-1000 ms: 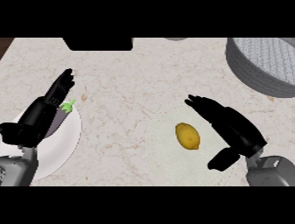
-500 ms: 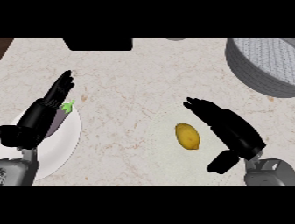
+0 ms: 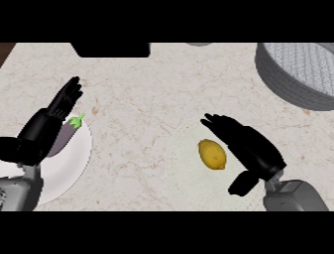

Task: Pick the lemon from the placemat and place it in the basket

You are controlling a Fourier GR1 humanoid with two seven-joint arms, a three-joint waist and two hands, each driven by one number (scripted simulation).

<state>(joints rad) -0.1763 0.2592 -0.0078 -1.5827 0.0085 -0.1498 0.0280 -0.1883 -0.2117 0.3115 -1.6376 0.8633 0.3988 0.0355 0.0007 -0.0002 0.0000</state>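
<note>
Over the last second little has changed: the right hand [image 3: 246, 146] has drifted slightly lower and closer beside the lemon [image 3: 212, 154], its fingers straight and open, its thumb hanging below near the view's lower edge. It holds nothing. The lemon lies where it lay before, on a faint, pale round placemat [image 3: 155, 99] just to the left of that hand. Judging from this, the pick is not yet made; the hand is only lining up alongside the fruit.

The basket [image 3: 308, 74] stands well apart at the upper right, grey and woven, with nothing visible inside.

The left hand [image 3: 49, 124] rests open at the left, over a white plate [image 3: 71, 168] bearing a small eggplant [image 3: 71, 129] — unmoved.

No brand, label or writing can be read anywhere.
</note>
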